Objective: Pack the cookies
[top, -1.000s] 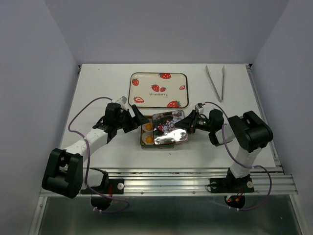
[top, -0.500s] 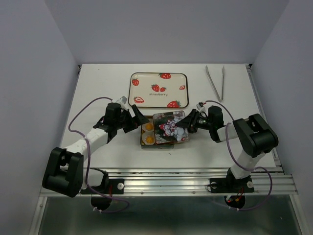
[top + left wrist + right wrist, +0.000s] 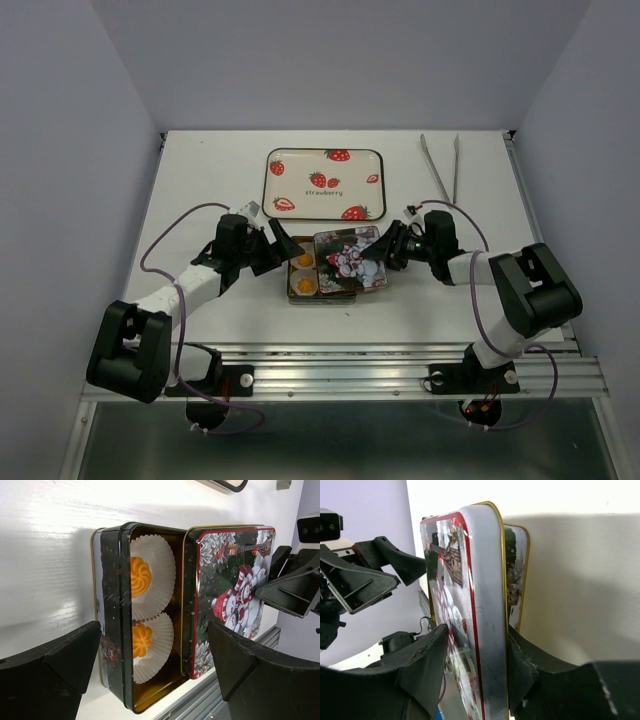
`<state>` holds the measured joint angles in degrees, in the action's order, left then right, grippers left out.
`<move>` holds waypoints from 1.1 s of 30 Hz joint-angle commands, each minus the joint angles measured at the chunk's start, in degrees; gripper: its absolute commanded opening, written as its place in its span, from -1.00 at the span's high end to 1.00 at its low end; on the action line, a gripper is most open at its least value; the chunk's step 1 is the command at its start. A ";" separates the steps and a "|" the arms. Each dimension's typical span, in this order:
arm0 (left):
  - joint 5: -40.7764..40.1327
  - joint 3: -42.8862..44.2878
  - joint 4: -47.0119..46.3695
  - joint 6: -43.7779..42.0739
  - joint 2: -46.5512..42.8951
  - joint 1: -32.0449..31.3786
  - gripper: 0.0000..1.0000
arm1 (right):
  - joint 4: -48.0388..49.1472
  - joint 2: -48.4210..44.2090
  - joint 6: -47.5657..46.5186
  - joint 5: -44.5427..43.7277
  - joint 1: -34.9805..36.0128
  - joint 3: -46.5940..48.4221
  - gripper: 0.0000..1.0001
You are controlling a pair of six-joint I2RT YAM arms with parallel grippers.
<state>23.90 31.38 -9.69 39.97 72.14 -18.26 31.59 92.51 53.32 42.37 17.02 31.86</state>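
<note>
A dark Christmas tin box [image 3: 298, 296] sits at the table's middle. Two orange cookies [image 3: 302, 260] in white paper cups show in its uncovered left part, and also in the left wrist view [image 3: 140, 576]. Any other cookies are hidden under the lid. The snowman lid [image 3: 348, 259] covers the box's right part. My right gripper [image 3: 385, 250] is half open on the lid's right edge [image 3: 480, 580], with the box wall [image 3: 517, 575] beside it. My left gripper [image 3: 280, 250] is open and empty, with its fingers on either side of the box's left end [image 3: 111, 615].
A white strawberry-printed tray [image 3: 325, 184] lies just behind the box. Metal tongs [image 3: 443, 168] lie at the back right. The table's front rail runs close below the box.
The lid was tilted up with its shiny top showing. It now lies lower and flatter over the box's right part. The right arm has shifted right and toward the front. The left gripper has barely moved.
</note>
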 commanded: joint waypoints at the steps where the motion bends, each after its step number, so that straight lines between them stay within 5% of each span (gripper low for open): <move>1: 0.27 -1.40 -2.35 0.11 -2.18 -0.11 -0.98 | -2.06 -0.14 -1.38 -1.50 0.65 2.16 -0.05; 33: 2.12 -6.24 -9.46 5.82 -4.11 -1.69 -0.98 | -10.32 -2.68 -1.82 -12.39 9.97 6.38 -0.32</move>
<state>25.28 26.52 -15.99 44.95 70.37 -19.44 22.02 92.44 51.27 32.93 26.04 35.92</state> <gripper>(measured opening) 0.986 0.656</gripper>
